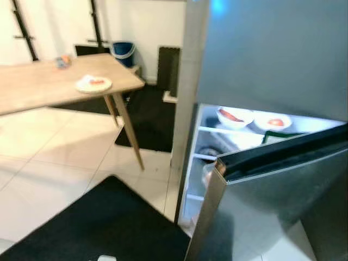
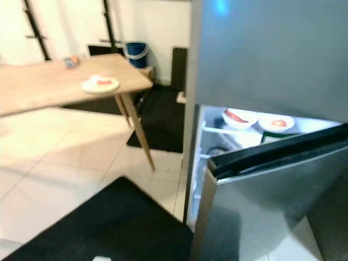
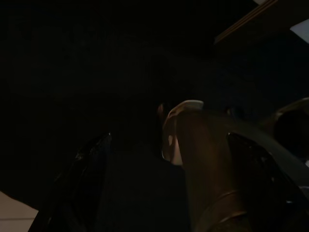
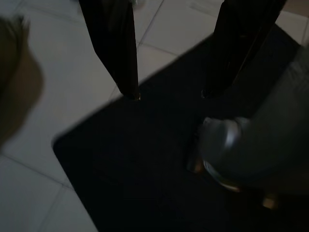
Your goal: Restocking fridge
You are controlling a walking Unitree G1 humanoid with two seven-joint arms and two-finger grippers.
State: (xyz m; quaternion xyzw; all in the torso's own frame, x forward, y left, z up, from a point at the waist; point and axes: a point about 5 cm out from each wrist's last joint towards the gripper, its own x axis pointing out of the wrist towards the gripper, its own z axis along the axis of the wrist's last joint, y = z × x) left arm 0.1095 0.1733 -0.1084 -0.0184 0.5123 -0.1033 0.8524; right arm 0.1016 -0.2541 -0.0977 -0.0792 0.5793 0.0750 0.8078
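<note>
Right pincer spread, above black mat

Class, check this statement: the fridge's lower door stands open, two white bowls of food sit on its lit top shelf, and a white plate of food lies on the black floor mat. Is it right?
Not quite. The plate lies on the wooden table, not on the black mat; the left eye view shows it. The rest holds: the fridge's lower door is open, and two white bowls sit on the lit top shelf.
</note>
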